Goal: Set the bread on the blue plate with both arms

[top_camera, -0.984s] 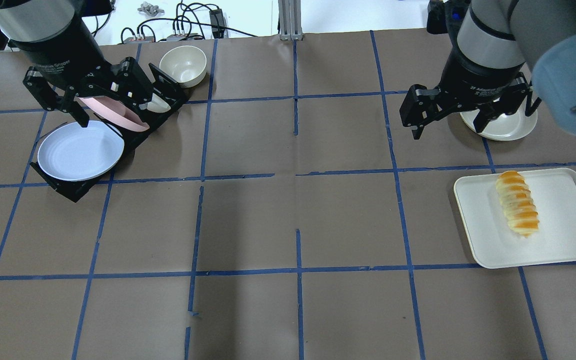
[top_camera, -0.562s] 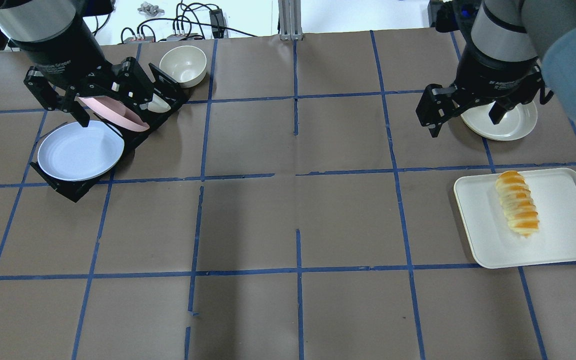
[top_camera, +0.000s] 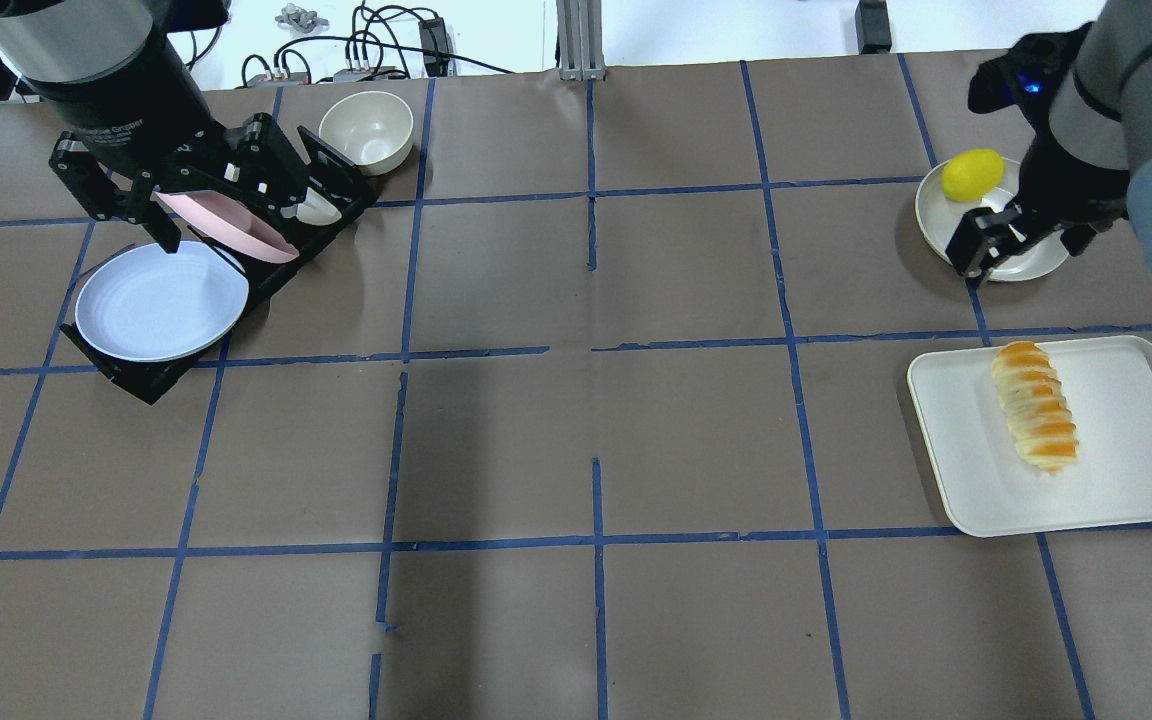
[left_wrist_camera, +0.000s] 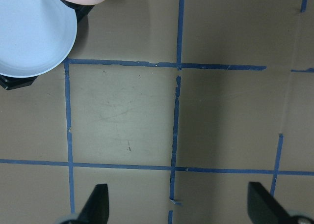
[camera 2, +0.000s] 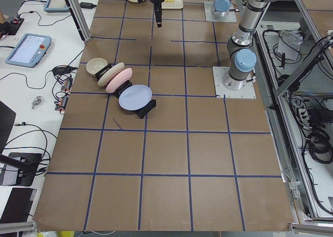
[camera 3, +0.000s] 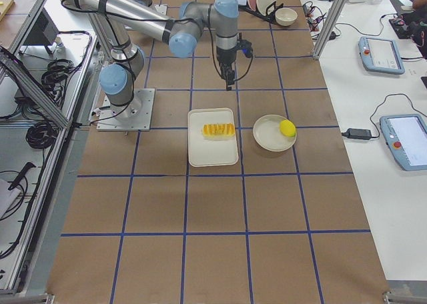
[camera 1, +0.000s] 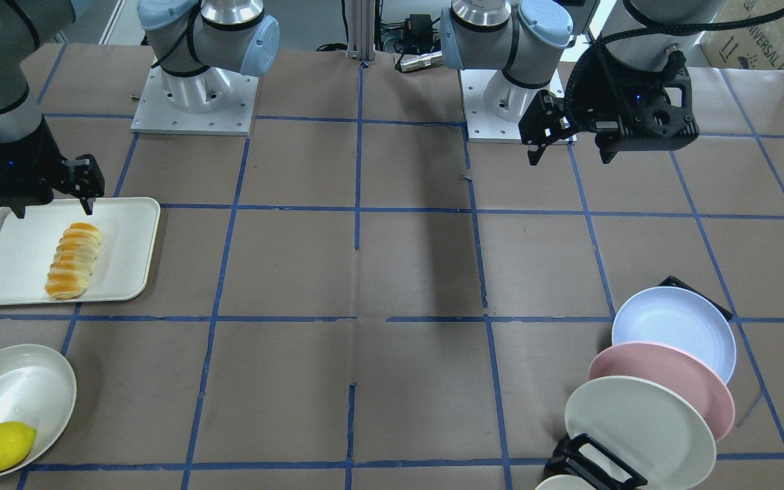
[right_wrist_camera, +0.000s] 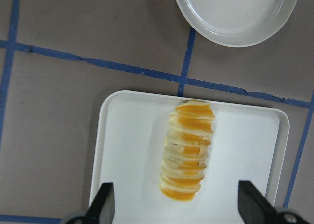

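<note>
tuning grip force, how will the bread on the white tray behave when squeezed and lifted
The bread has ridges that should give grip, though it may dent if squeezed hard. Being elongated, it could tilt if held near one end. It looks light, so a push may slide it across the smooth tray.

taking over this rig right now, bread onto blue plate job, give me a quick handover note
The left end effector is open and empty, in the air near the black rack.
The right end effector is open and empty, above the white tray, not touching the bread.
The bread lies flat on the tray. The blue plate leans in the rack, in front of a pink plate.
Done: nothing grasped yet.
To do: probably free the blue plate with the left end effector, pick the bread with the right end effector, set it on the plate.
</note>
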Robot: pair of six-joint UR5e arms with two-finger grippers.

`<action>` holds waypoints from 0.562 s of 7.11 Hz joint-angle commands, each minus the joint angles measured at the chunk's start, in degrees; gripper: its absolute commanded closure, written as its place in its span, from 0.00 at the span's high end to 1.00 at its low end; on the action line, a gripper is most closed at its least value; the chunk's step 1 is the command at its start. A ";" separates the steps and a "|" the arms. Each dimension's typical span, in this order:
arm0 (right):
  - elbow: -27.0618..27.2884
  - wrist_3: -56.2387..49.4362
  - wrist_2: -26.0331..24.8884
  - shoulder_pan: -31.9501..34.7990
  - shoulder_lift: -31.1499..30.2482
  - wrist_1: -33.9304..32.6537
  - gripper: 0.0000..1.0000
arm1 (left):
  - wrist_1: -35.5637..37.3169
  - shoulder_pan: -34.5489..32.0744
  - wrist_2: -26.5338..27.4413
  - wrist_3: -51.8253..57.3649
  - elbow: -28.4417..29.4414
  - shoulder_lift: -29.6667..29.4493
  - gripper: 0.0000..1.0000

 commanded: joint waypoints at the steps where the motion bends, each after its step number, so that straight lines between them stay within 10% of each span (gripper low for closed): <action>1: 9.06 -1.64 2.56 -5.88 8.78 -16.66 0.89 | 0.05 -0.02 -0.02 0.00 0.01 0.01 1.00; 4: 9.25 -2.34 4.69 -9.23 14.61 -20.64 0.88 | 0.05 -0.02 0.06 0.00 0.01 0.01 1.00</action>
